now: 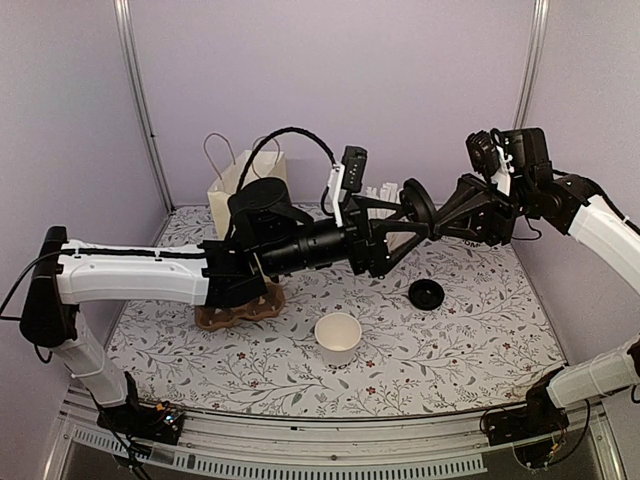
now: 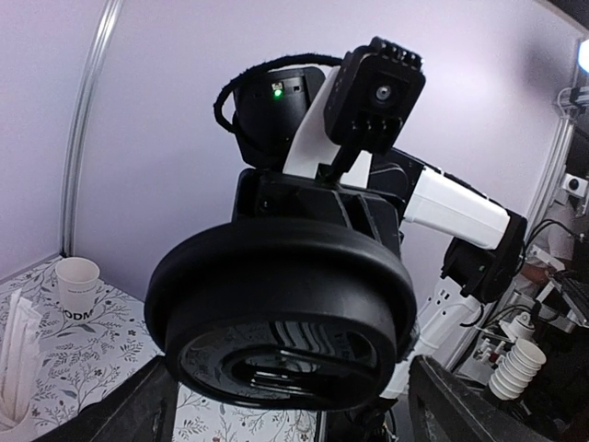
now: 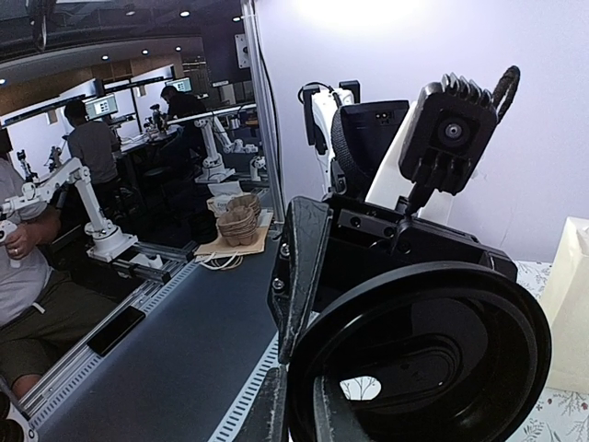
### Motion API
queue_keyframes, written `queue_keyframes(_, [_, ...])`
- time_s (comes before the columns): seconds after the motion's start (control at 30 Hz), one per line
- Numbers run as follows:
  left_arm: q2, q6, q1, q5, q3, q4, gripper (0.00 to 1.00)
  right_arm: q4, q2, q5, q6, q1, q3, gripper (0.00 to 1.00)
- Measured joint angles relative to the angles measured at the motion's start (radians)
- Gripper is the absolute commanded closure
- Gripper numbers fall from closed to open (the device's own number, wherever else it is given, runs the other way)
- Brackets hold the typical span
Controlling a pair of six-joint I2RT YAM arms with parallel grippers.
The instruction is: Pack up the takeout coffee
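Note:
A black round lid [image 1: 420,205] hangs in the air over the back of the table, held on edge between the two arms. My right gripper [image 1: 438,222] is shut on its rim, and the pinch shows in the right wrist view [image 3: 317,410] beside the lid [image 3: 433,368]. My left gripper [image 1: 410,222] is open. Its fingers [image 2: 129,414] stand on both sides of the lid [image 2: 276,304] and are apart from it. A wide white paper cup [image 1: 338,338] stands open and lidless near the table's front, below both grippers.
A second black lid [image 1: 427,293] lies on the floral table right of the cup. A brown cup carrier [image 1: 240,308] sits under the left arm and a paper bag [image 1: 240,185] stands at the back left. White straws [image 2: 18,359] and a small lettered cup [image 2: 76,281] stand by the back wall.

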Motion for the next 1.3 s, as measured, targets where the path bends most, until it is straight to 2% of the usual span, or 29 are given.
queue_keyframes(0.23, [0.016,-0.016,0.011,0.015,0.011,0.008,0.17,0.005,-0.001,-0.002,0.008,0.000,-0.008,0.89])
queue_keyframes(0.63, [0.032,-0.044,0.029,0.057,0.031,0.026,0.31,0.016,-0.005,-0.004,0.024,0.000,-0.008,0.88])
queue_keyframes(0.67, [0.032,-0.045,0.031,0.060,0.031,0.026,0.33,0.018,-0.005,-0.004,0.026,0.000,-0.008,0.86])
queue_keyframes(0.8, [0.032,-0.051,0.034,0.072,0.031,0.026,0.36,0.021,-0.005,0.003,0.037,0.000,-0.008,0.65])
queue_keyframes(0.93, [0.031,-0.057,0.043,0.080,0.031,0.001,0.37,0.024,-0.005,0.034,0.036,-0.004,-0.008,0.53])
queue_keyframes(1.1, [-0.019,-0.018,0.084,0.070,0.037,-0.219,0.35,0.011,-0.025,0.043,0.034,-0.098,-0.008,0.48])
queue_keyframes(1.2, [-0.069,0.045,0.107,0.043,0.081,-0.459,0.34,0.014,-0.061,0.033,0.032,-0.202,-0.028,0.48])
queue_keyframes(1.3, [-0.102,0.110,0.115,0.012,0.147,-0.672,0.33,0.019,-0.094,0.035,0.013,-0.232,-0.093,0.47])
